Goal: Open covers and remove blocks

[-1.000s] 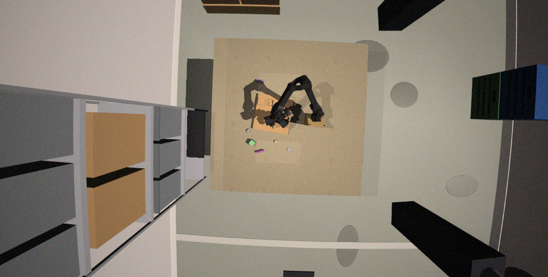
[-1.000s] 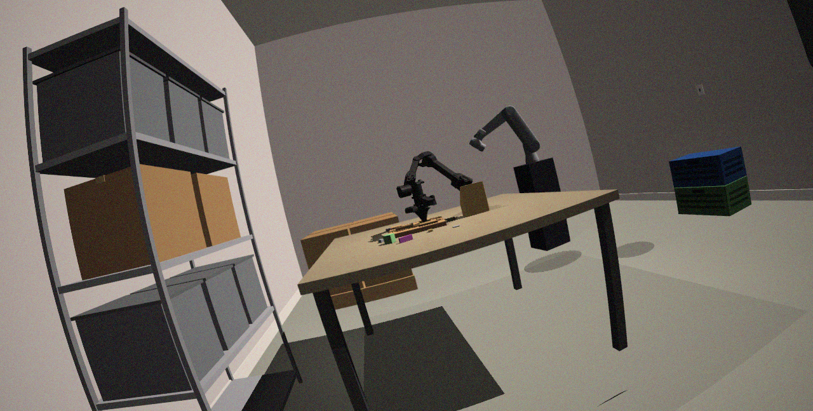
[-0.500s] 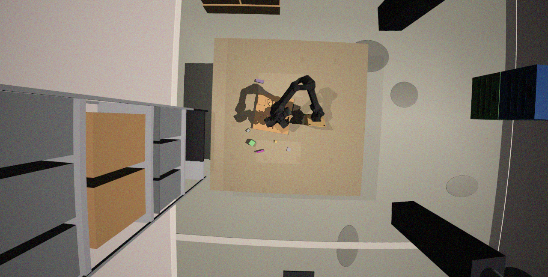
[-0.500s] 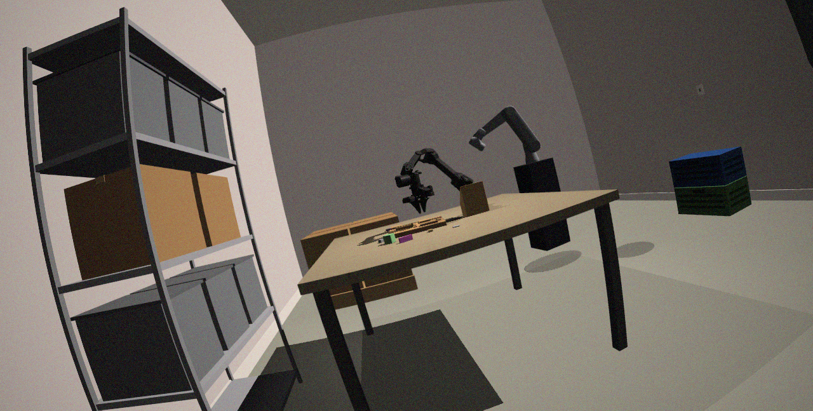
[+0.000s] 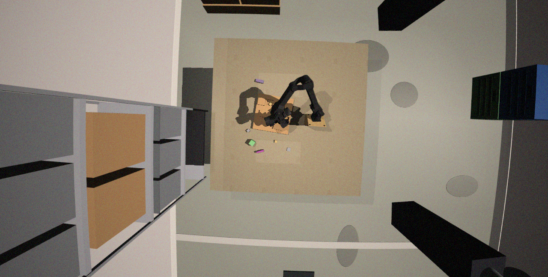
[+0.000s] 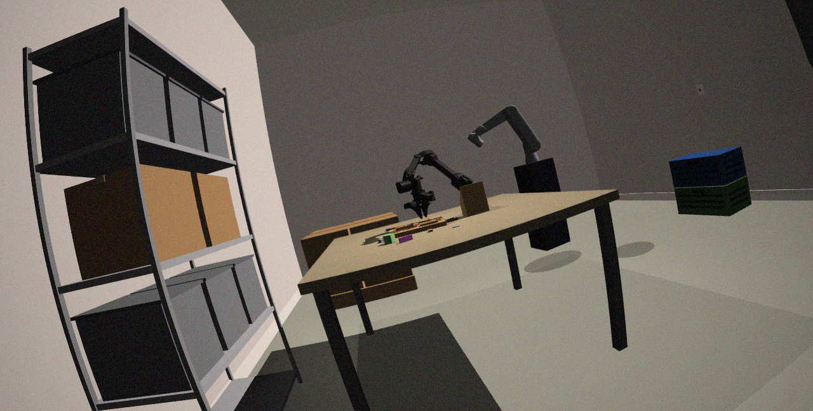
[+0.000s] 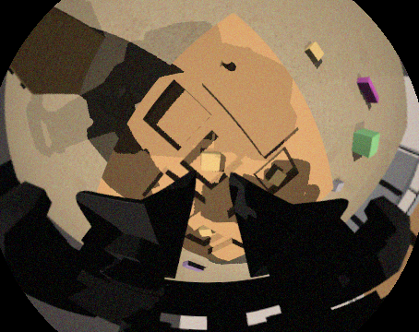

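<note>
1 pincer (image 5: 283, 119) (image 6: 423, 216) (image 7: 212, 176) partly open above the puzzle board (image 5: 283, 131) (image 6: 434, 223) (image 7: 251, 92), gripping nothing; near its tips, 1 pale yellow block (image 7: 211, 161) on the board. Beside the board, on the table (image 5: 329, 160) (image 6: 511, 220) (image 7: 348, 28): green block (image 5: 251, 142) (image 6: 389, 239) (image 7: 365, 143), magenta block (image 5: 259, 151) (image 6: 405, 237) (image 7: 367, 89).

Seen from above, on the table (image 5: 325, 171) (image 6: 511, 220) (image 7: 306, 23): puzzle board (image 5: 261, 126) (image 6: 429, 225) (image 7: 260, 92) near the middle; five loose pieces (image 5: 251, 142) (image 6: 389, 239) (image 7: 366, 143) below it, another piece (image 5: 259, 81) (image 7: 193, 266) above; arm's base plate (image 5: 322, 123) to its right; small block (image 7: 211, 161) within its outline.
</note>
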Robot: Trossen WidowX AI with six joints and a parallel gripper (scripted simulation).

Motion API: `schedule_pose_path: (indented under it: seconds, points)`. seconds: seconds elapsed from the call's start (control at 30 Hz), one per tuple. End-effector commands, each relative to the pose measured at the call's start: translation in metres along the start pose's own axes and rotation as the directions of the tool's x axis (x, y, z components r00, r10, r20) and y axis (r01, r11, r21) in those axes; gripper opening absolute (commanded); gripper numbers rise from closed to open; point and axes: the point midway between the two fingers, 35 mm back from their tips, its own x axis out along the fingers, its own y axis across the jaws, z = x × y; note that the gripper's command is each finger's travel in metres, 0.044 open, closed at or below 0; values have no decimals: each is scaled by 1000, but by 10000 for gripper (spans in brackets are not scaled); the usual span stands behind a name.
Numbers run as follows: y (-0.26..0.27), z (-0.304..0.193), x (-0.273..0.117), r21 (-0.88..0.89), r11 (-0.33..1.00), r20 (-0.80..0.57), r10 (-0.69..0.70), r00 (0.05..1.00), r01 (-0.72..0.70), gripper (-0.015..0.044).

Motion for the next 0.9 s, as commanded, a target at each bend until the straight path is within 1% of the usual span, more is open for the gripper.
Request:
schedule_pose_path:
  seconds: [0.0, 0.57, 0.87]
  points:
    - [0, 0, 3, -7, 1000, -3, 2, 1000, -2, 144]
    - [0, 0, 3, -7, 1000, -3, 2, 1000, -2, 144]
    - [0, 0, 10, -7, 1000, -3, 2, 1000, -2, 144]
